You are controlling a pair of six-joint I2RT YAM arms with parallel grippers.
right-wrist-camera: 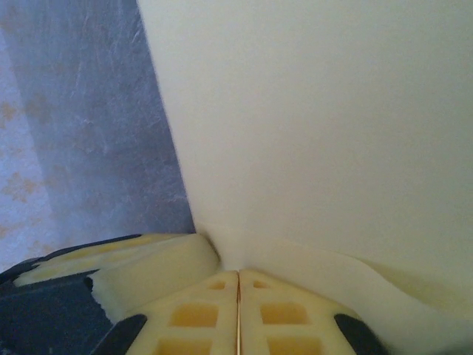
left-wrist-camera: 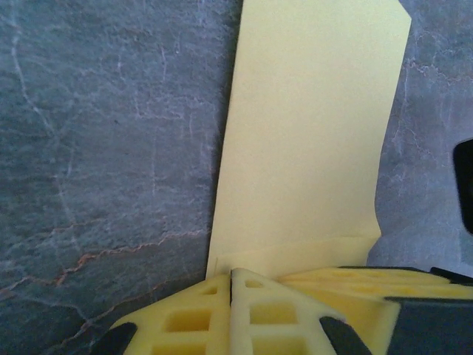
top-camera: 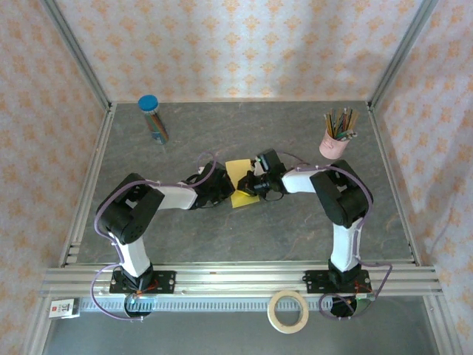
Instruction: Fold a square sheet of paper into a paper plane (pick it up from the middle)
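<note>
Sheet of paper (top-camera: 242, 186) — creased and folded over — lies on the bench (top-camera: 222, 237) directly ahead of both sets of jaws, touching their tips. Left jaws and right jaws clenched; whether either pinches paper cannot be told. Judged early — nose and wing folds remain.

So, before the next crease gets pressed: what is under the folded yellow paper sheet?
Grey marbled table top shows on either side of the folded yellow paper sheet, which seems to lie on it. Anything directly beneath is hidden by the paper.
</note>
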